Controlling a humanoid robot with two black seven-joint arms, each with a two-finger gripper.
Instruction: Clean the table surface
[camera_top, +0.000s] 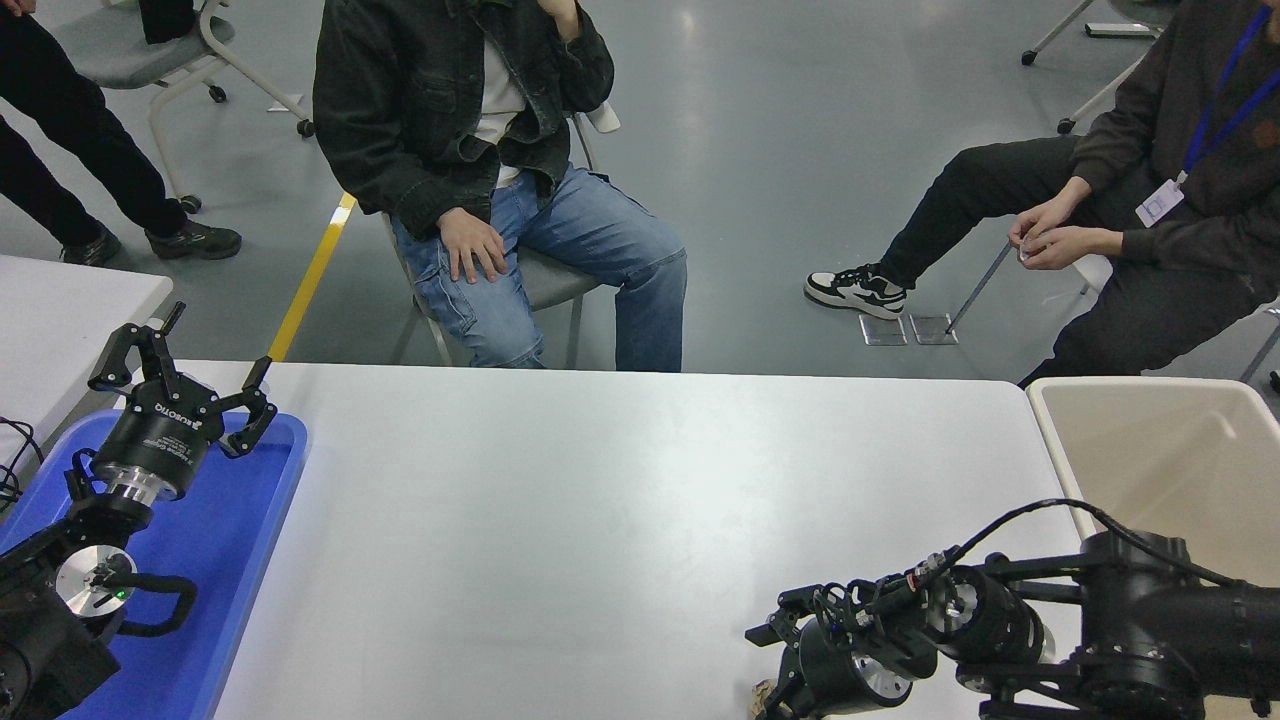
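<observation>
Under right gripper (778, 700) jaws — crumpled brown paper

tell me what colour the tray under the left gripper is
Blue tray, seen in the head view, with the left gripper over it.
</observation>
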